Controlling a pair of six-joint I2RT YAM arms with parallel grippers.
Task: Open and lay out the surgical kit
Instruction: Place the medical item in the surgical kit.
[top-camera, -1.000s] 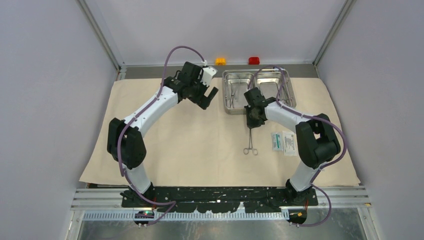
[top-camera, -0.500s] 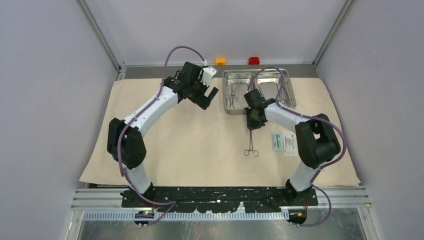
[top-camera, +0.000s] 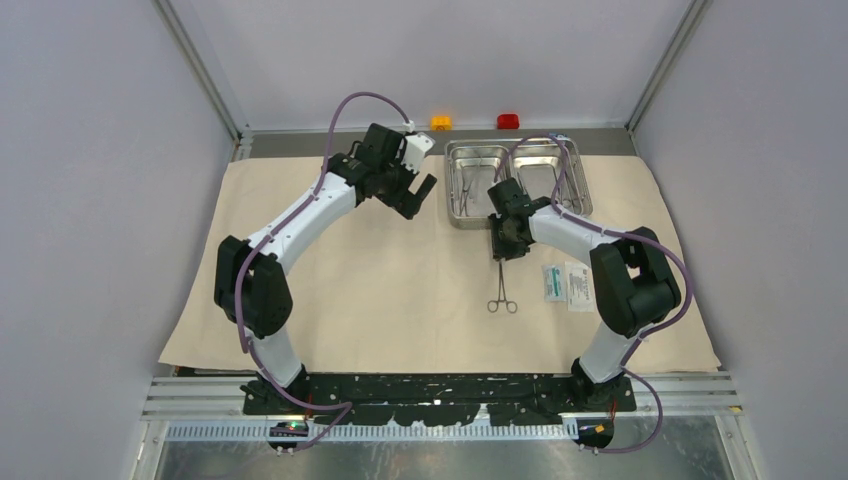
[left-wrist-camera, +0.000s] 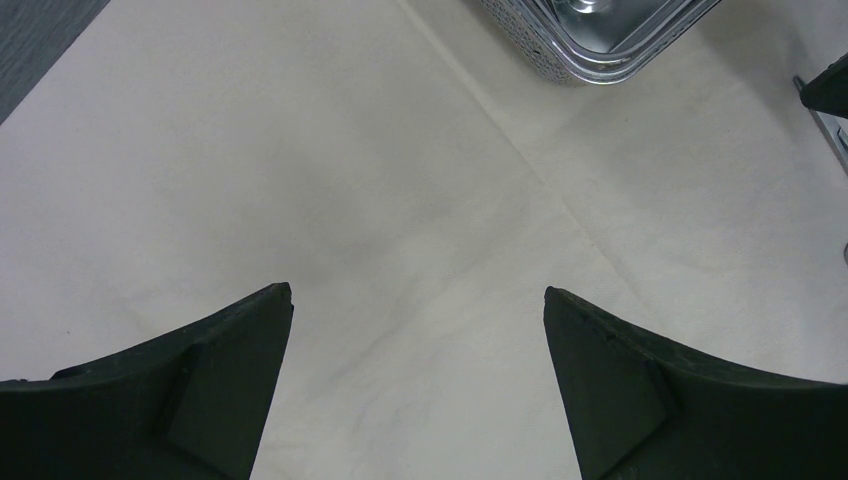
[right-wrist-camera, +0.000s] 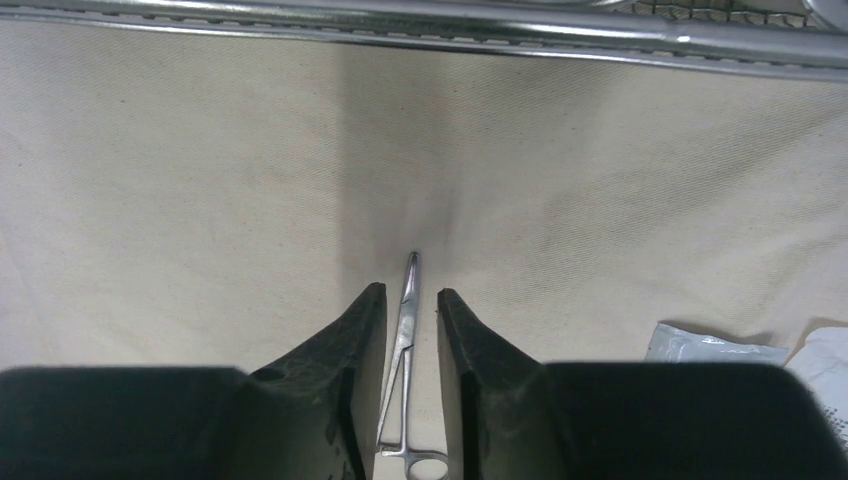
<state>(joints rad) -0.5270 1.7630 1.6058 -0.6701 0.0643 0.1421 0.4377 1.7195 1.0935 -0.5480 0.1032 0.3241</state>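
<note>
You're working partway: cloth lying flat, one clamp and packets resting nearer than the tray (instruments waiting inside). Your right tool is straddling the clamp, slightly parted; left tool hanging spread, empty.

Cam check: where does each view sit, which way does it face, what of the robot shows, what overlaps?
Top external: fixed above and behind the bases, looking down and forward over the cloth and tray; left arm and right arm whole.
Left wrist: on the left arm, looking down at bare cloth, tray corner top right; left end effector spread wide.
Right wrist: low over the cloth, facing the tray rim; right end effector slightly open astride the clamp.
Shared: tray in all three; clamp in top and right wrist.
</note>
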